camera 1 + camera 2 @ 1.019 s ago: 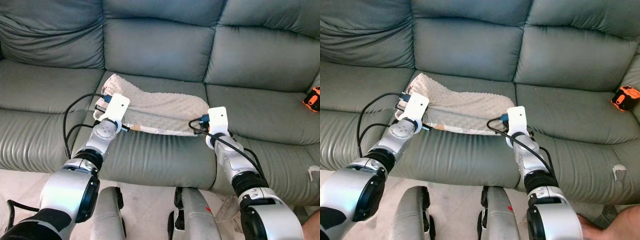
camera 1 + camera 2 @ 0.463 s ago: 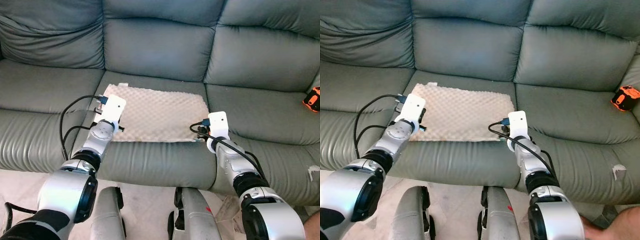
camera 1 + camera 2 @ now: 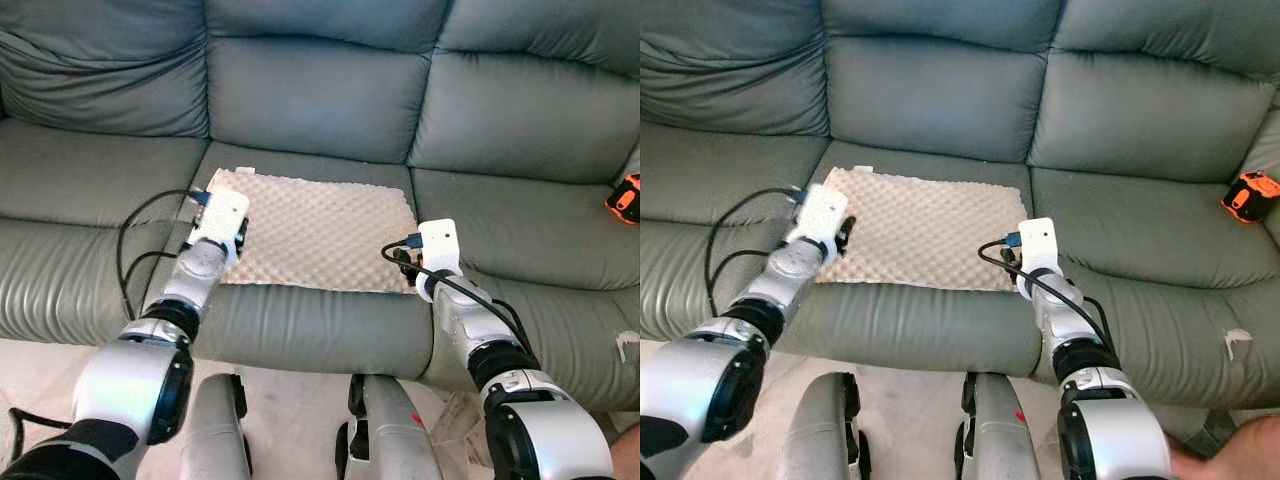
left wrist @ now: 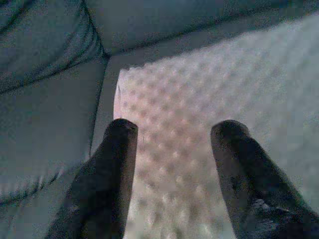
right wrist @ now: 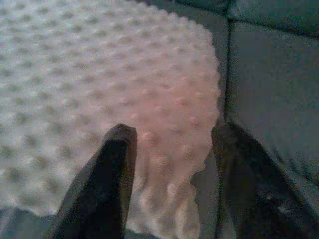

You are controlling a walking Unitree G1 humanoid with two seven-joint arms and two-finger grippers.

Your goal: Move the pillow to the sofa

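A beige dimpled pillow [image 3: 320, 232] lies flat on the middle seat of the grey-green sofa [image 3: 320, 95]. My left gripper [image 3: 240, 232] rests at the pillow's left edge. In the left wrist view that gripper [image 4: 177, 130] is open, its black fingers [image 4: 112, 164] spread above the pillow's corner [image 4: 199, 94]. My right gripper [image 3: 404, 262] sits at the pillow's near right corner. It is open too [image 5: 172, 135], with the pillow's corner [image 5: 164, 84] lying just beyond its fingertips. Nothing is pinched in either gripper.
An orange and black object [image 3: 1251, 194] lies on the right seat by the armrest. A white scrap [image 3: 628, 343] hangs at the sofa's lower right front. A person's hand [image 3: 1240, 460] shows at the bottom right. My own legs [image 3: 300, 430] stand close against the sofa front.
One second ago the pillow was bunched and lifted between the grippers. It has since dropped and spread flat on the seat, and both grippers have let go at its edges.
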